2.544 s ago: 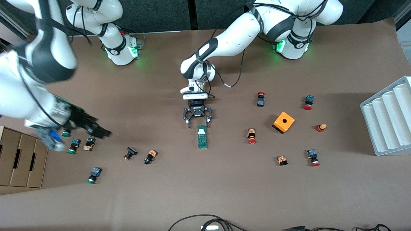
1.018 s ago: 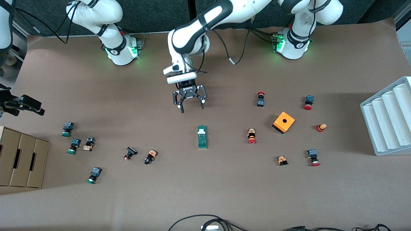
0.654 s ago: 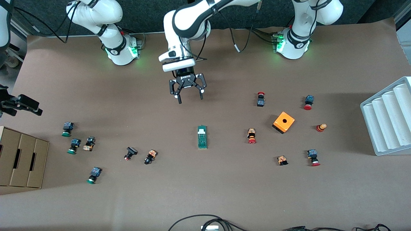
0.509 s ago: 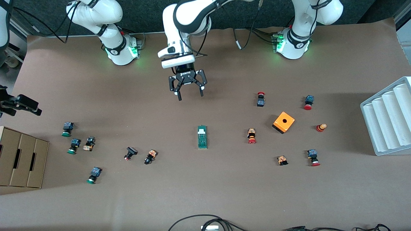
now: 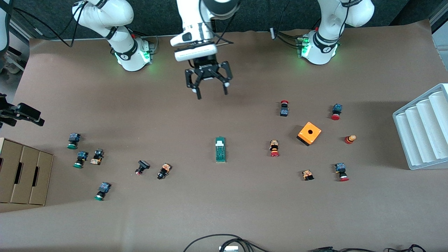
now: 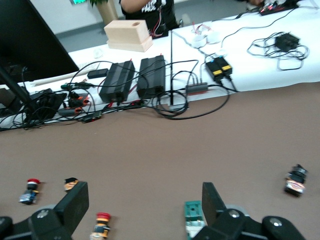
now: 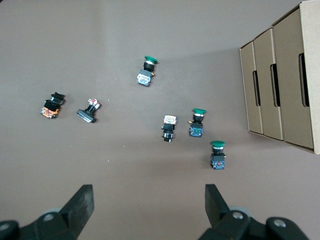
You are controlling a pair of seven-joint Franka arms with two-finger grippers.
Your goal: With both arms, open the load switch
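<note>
Load switch (image 5: 220, 149) flat mid-table; both grippers empty.

My counter (image 5: 245, 210) is covered in matt brown paper, slightly wrinkled near its edges. My arms wear glossy white plastic shells with black rings. My left claw (image 5: 210, 90) looks like matt black plastic with pale tips; my right claw (image 5: 21, 112) is the same dull black. The load switch (image 5: 220, 149) is dark-green plastic with a white plastic end. The orange cube (image 5: 309, 133) has a smooth, faintly shiny plastic skin. The boxes (image 5: 22, 173) are plain matt cardboard. The ribbed tray (image 5: 425, 126) looks like smooth, pale grey plastic.
</note>
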